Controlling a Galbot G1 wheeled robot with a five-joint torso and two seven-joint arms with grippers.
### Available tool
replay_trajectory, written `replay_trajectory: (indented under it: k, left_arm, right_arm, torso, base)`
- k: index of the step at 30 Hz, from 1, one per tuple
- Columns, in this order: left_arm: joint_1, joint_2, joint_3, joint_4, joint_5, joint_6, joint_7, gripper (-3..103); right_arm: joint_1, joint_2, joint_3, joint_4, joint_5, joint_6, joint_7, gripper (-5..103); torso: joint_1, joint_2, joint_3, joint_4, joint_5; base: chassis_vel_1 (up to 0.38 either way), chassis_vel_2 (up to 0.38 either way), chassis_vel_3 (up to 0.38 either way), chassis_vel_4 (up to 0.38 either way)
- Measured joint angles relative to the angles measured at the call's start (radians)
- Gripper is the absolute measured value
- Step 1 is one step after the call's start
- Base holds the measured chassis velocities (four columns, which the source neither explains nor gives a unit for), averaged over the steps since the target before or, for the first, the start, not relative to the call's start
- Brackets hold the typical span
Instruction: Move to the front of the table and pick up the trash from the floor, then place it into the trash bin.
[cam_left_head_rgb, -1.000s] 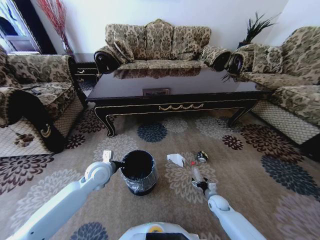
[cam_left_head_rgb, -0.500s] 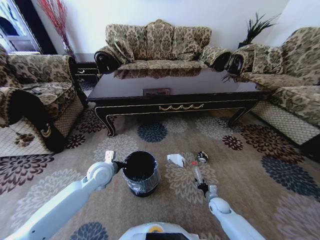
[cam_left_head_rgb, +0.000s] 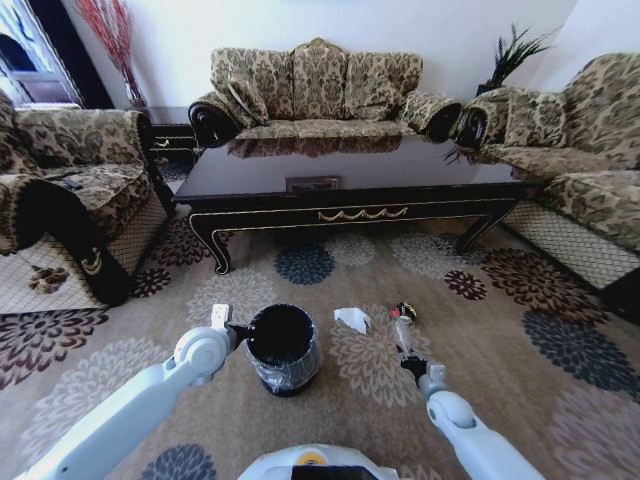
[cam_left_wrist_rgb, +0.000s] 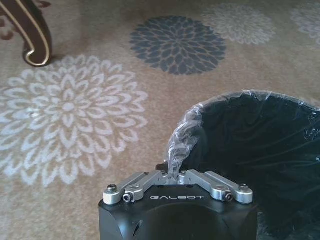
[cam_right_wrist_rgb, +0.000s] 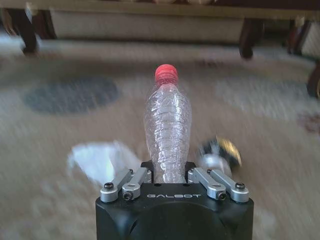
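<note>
Right tool (cam_left_head_rgb: 408, 361): clenched on the base of the clear plastic bottle (cam_left_head_rgb: 402, 334), whose red cap points away toward the tabletop's apron. Compared with half a second back, the bottle's cap end now sits higher in the head view and nearer the small round shiny object (cam_left_head_rgb: 405, 311); the wrist view shows it standing straight out of the fingers (cam_right_wrist_rgb: 131, 180), apparently clear of the carpet (cam_left_head_rgb: 520, 330). Judgement: the grasp has taken and the lift is under way; carrying to the bin remains.

Left tool (cam_left_wrist_rgb: 177, 176): pinched shut on the clear liner at the rim of the trash bin (cam_left_head_rgb: 282, 347), at 9 o'clock of the bin, steadying it. Position roughly unchanged.

Remaining trash on the floor: crumpled white paper (cam_left_head_rgb: 352, 319) at 10 o'clock of the right tool; the shiny object at 12 o'clock, just beyond the cap.

Trash bin: at 9 o'clock of the right tool, mouth open, interior dark.

Table (cam_left_head_rgb: 350, 185): at 12 o'clock, well beyond the trash.

Obstructions: the paper lies near the likely path from bottle to bin; the left arm occupies the bin's far side. Sofas flank both sides, well apart.
</note>
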Motion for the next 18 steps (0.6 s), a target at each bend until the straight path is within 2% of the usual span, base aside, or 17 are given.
replay_trajectory:
  k: [1, 7, 11, 18]
  left_arm:
    - [-0.014, -0.008, 0.019, 0.006, 0.001, 0.000, 0.000, 4]
    - [-0.061, -0.040, 0.087, 0.023, 0.006, 0.000, -0.008, 4]
    - [-0.132, -0.087, 0.209, 0.058, 0.017, -0.004, -0.016, 4]
    - [-0.212, -0.149, 0.306, 0.098, 0.016, -0.017, -0.023, 4]
  right_arm:
    - [-0.030, -0.004, 0.027, 0.075, 0.004, 0.002, -0.002, 26]
    - [-0.117, -0.016, 0.092, 0.252, 0.009, 0.022, -0.024, 26]
    - [-0.196, -0.017, 0.127, 0.410, 0.009, 0.028, -0.027, 26]
    - [-0.223, -0.012, 0.122, 0.484, -0.001, 0.030, -0.035, 26]
  torso:
    - [0.000, 0.000, 0.000, 0.0001, -0.0003]
    - [0.000, 0.000, 0.000, -0.0001, -0.0002]
    - [0.000, 0.000, 0.000, -0.0002, -0.0001]
    - [0.000, 0.000, 0.000, -0.0001, 0.0000]
  base:
    - [0.000, 0.000, 0.000, 0.000]
    - [0.000, 0.000, 0.000, 0.000]
    - [0.000, 0.000, 0.000, 0.000]
    - [0.000, 0.000, 0.000, 0.000]
